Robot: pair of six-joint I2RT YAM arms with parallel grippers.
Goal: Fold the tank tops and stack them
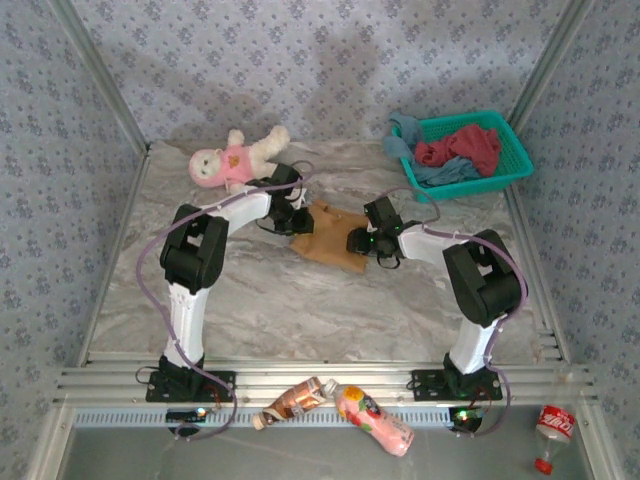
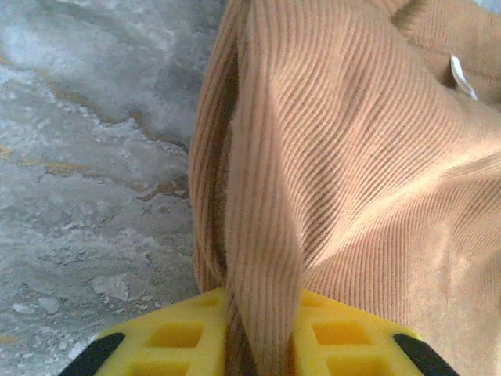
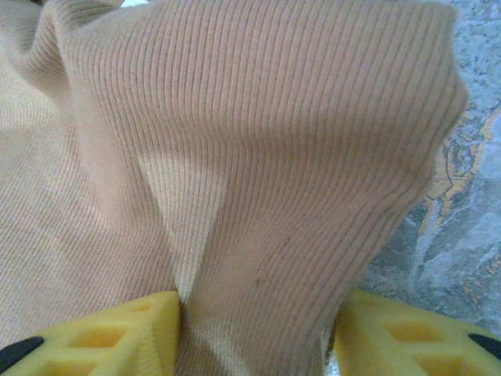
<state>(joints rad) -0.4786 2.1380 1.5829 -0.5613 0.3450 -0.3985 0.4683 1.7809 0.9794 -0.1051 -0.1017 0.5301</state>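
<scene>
The tan-brown tank top (image 1: 325, 238) lies crumpled mid-table between both arms. My left gripper (image 1: 297, 222) is at its left edge; in the left wrist view this gripper (image 2: 258, 337) is shut on a raised fold of the ribbed tan cloth (image 2: 352, 157). My right gripper (image 1: 362, 243) is at the top's right edge. In the right wrist view its yellow fingers (image 3: 117, 333) stand well apart, open, with a broad band of tan cloth (image 3: 250, 141) lying between them. The dark red top (image 1: 460, 148) and the dusty blue top (image 1: 440, 172) are heaped in the basket.
The teal lattice basket (image 1: 505, 168) stands at the back right. A plush doll in pink (image 1: 232, 160) lies at the back left, close to the left arm. Two bottles (image 1: 295, 400) (image 1: 375, 418) and a red-capped bottle (image 1: 552, 425) lie below the table's front rail.
</scene>
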